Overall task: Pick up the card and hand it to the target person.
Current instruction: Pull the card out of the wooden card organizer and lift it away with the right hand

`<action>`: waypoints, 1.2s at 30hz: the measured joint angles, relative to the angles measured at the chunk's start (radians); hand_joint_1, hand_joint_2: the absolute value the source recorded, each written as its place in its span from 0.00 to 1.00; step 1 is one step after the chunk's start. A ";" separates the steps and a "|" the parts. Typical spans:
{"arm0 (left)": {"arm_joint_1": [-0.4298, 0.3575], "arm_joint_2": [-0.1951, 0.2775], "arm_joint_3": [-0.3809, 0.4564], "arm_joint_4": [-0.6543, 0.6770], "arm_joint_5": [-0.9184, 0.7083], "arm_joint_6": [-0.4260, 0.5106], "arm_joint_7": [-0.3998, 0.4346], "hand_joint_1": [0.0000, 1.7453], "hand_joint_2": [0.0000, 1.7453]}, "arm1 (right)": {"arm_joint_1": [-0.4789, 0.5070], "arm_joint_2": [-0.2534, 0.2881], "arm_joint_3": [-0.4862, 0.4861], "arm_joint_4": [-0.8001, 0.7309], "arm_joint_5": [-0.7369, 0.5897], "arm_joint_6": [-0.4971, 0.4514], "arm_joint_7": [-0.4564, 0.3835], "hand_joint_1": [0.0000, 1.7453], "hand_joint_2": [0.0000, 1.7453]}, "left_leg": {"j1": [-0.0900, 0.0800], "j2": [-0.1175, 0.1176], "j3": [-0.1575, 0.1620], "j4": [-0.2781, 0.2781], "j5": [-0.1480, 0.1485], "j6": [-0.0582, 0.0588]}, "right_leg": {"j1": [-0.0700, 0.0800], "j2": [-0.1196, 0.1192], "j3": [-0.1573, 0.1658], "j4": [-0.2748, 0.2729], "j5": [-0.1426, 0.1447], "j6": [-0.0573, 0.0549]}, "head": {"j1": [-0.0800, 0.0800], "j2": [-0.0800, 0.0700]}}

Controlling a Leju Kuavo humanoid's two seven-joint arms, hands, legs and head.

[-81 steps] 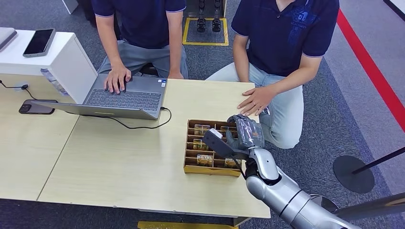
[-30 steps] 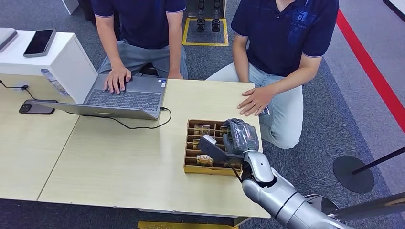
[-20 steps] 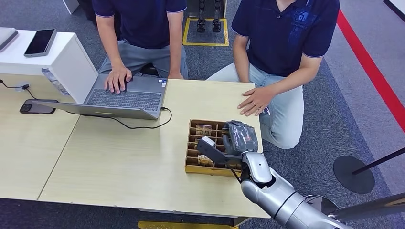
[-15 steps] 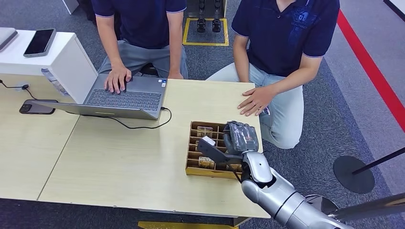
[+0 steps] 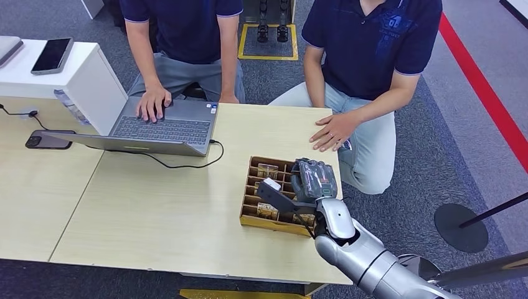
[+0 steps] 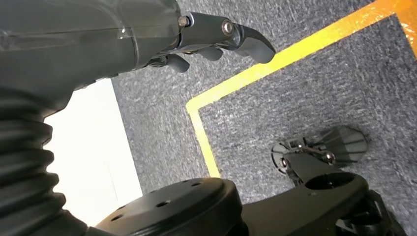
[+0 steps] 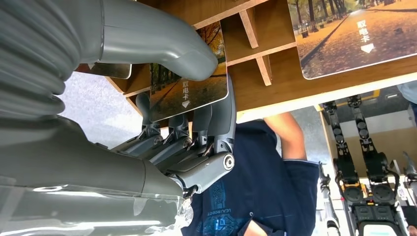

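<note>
Right hand [image 7: 196, 98] pinches card [image 7: 189, 91] between thumb and fingers, card standing in slot of wooden tray [image 5: 249, 219]. Target person's hand [image 5: 334, 131] lies just beyond, far side. Left hand [image 6: 216, 37] hangs empty, fingers open.

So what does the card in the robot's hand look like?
The card is thin and flat with rounded corners, printed with a picture of a tree-lined path covered in autumn leaves, plus white characters and a small white arrow. The right hand pinches it, thick grey thumb on the picture side and darker fingers behind. It sits at the wooden box, among its dividers, where another card with a similar picture rests in a neighbouring slot.
</note>
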 joint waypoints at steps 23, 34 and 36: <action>0.000 0.001 -0.015 0.000 0.014 0.031 0.013 0.00 1.00 | -0.027 -0.014 -0.021 -0.100 -0.097 -0.034 -0.014 0.73 1.00 | 0.000 0.000 0.000 0.000 0.001 -0.001 | 0.000 0.000 -0.001 0.000 0.001 0.000 | 0.000 0.000; 0.000 0.002 -0.016 0.000 0.014 0.032 0.012 0.00 1.00 | -0.038 -0.027 -0.031 -0.148 -0.096 -0.043 -0.009 0.73 1.00 | 0.000 0.000 0.000 0.000 0.001 -0.001 | 0.000 0.000 -0.001 0.000 0.001 0.000 | 0.000 0.000; 0.000 0.003 -0.016 0.000 0.014 0.033 0.012 0.00 1.00 | -0.044 -0.031 -0.032 -0.160 -0.093 -0.052 -0.004 0.73 1.00 | 0.000 0.000 0.000 0.000 0.001 -0.001 | 0.000 0.000 -0.001 0.000 0.001 0.000 | 0.000 0.000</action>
